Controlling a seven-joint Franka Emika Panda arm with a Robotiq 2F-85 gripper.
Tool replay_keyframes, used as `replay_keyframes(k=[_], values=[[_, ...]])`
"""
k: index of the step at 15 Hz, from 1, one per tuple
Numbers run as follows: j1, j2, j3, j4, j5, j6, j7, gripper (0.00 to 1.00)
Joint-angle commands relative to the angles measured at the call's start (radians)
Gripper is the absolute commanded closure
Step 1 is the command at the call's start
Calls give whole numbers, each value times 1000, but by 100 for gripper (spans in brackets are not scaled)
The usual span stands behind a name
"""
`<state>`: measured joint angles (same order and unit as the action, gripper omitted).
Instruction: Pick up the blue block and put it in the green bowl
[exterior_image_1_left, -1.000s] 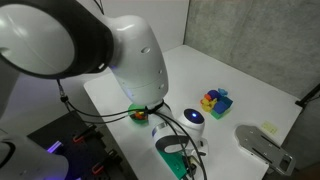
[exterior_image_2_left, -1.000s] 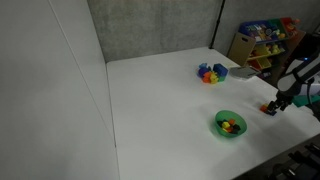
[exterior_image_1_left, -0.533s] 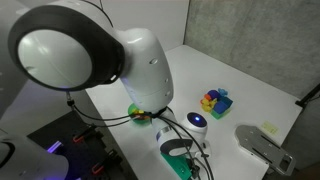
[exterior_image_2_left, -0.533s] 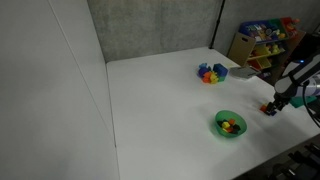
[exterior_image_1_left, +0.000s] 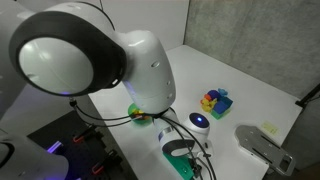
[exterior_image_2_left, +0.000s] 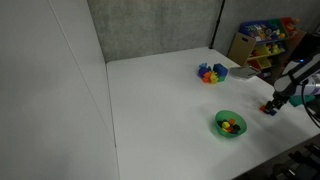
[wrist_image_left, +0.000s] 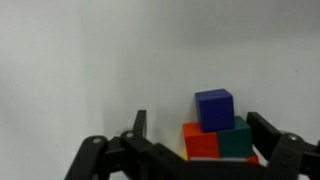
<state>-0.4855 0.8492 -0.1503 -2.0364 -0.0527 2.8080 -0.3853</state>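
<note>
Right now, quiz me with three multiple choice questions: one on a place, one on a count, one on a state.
1. The blue block is: A in the green bowl; B atop a red block and a green block; C in mid-air.
2. How many green bowls show? A one; B two; C three.
3. The fingers are: A shut on the blue block; B shut on nothing; C open.
B, wrist view shows it stacked there. A, only the one shows. C, they stand apart beside the blocks.
</note>
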Motion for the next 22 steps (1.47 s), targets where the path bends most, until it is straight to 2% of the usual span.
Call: replay_keyframes(k=[1, 11, 12, 13, 14, 15, 16, 17, 18, 19, 22], values=[[-34, -5, 27, 8, -13, -18, -22, 0], [-42, -35, 33, -34, 0, -37, -13, 0], [-46, -37, 35, -35, 1, -38, -15, 4], [-48, -40, 36, -36, 2, -41, -14, 18], [-51, -46, 38, -42, 2, -40, -17, 15], [-54, -51, 40, -48, 2, -40, -20, 6], [-55, -58, 41, -56, 2, -37, -21, 8], [-58, -66, 43, -66, 2, -39, -23, 13], [-59, -73, 42, -75, 2, -39, -22, 33], [-58, -80, 41, -83, 2, -43, -20, 35], [-52, -102, 35, -111, 1, -39, -15, 60]])
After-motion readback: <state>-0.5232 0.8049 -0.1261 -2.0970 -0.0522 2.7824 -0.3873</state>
